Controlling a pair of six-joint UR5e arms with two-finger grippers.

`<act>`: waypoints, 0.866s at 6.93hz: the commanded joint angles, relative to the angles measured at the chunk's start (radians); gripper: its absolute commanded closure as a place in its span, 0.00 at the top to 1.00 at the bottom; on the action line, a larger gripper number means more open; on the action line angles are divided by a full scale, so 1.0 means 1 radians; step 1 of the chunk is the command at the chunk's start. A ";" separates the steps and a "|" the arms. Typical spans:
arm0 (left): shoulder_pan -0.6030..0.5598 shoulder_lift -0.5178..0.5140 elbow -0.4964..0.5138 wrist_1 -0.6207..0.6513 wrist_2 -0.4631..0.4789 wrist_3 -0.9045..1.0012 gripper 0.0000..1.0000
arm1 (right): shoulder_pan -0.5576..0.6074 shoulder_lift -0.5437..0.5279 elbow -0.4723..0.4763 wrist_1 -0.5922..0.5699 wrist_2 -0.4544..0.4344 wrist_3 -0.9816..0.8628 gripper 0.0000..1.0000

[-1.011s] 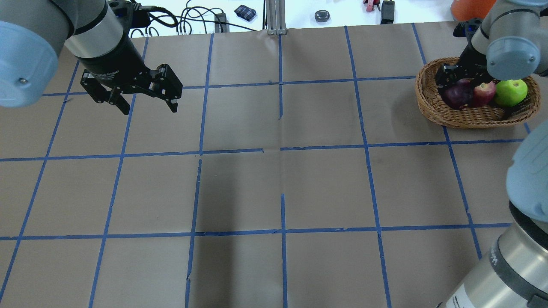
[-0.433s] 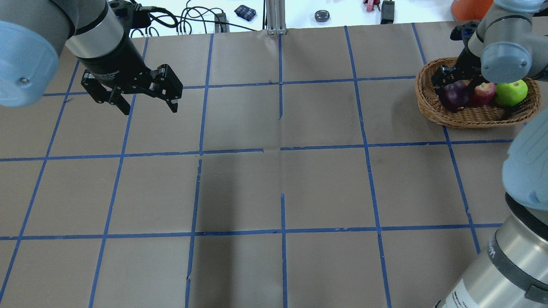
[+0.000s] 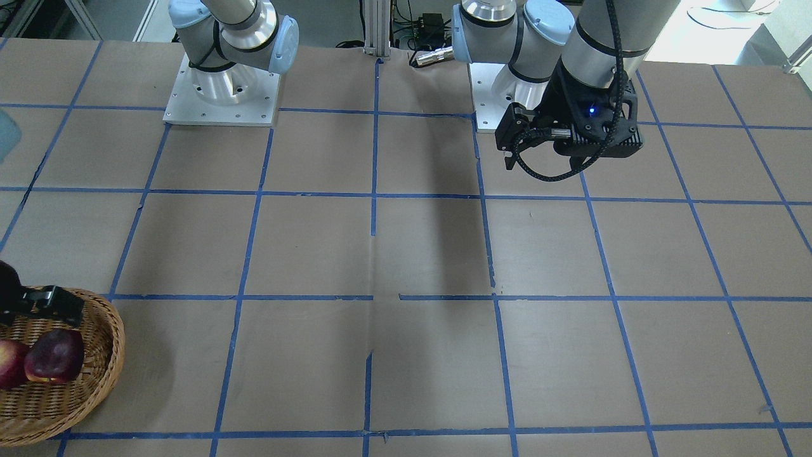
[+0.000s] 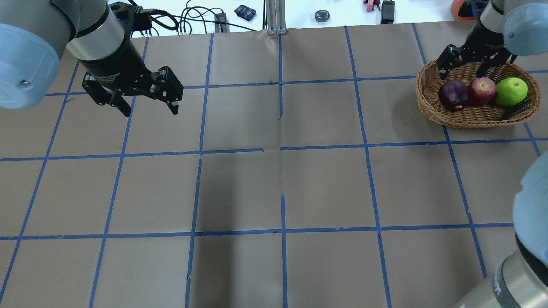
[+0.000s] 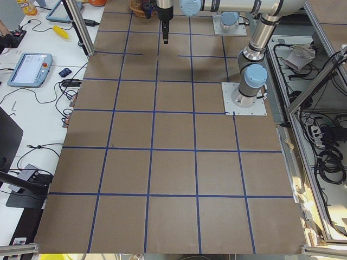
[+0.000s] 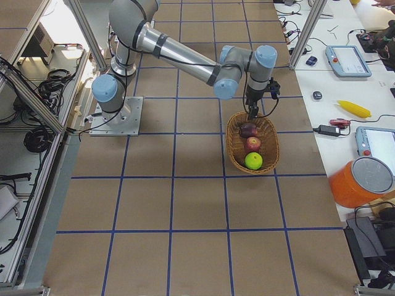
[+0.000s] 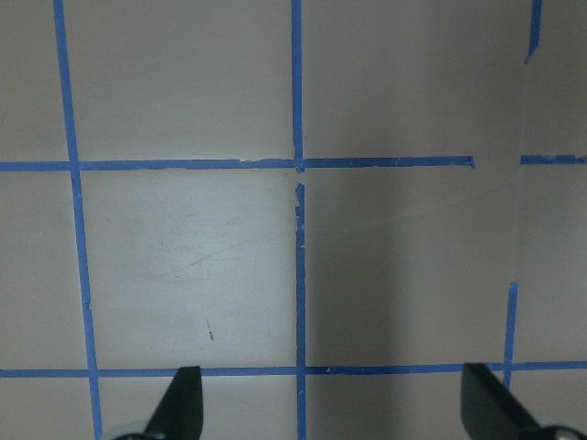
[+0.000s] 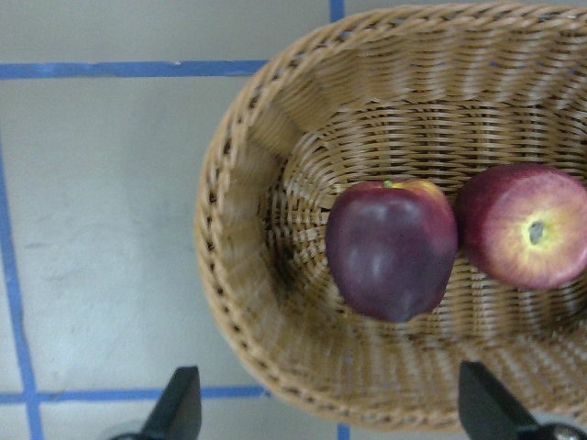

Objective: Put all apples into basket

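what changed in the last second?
The right tool lifted clear of the maroon apple, jaws open, and the apple lies free in the basket. The left tool, red apple, green apple and basket are unchanged.

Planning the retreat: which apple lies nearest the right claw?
The dark maroon apple, at the row's end beneath the open right claw; the red apple sits mid-row, the green apple farthest.
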 commanded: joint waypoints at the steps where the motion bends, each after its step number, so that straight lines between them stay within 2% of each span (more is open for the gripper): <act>1: 0.000 -0.003 0.007 0.000 0.000 0.000 1.00 | 0.163 -0.125 0.008 0.155 0.000 0.206 1.00; 3: 0.002 -0.003 0.007 0.000 0.002 0.000 1.00 | 0.213 -0.233 0.032 0.302 0.002 0.237 1.00; 4: 0.003 -0.003 0.007 0.000 0.002 0.000 1.00 | 0.220 -0.314 0.064 0.329 0.000 0.241 1.00; 6: 0.003 -0.003 0.007 0.000 0.003 0.000 1.00 | 0.219 -0.338 0.083 0.339 -0.017 0.240 1.00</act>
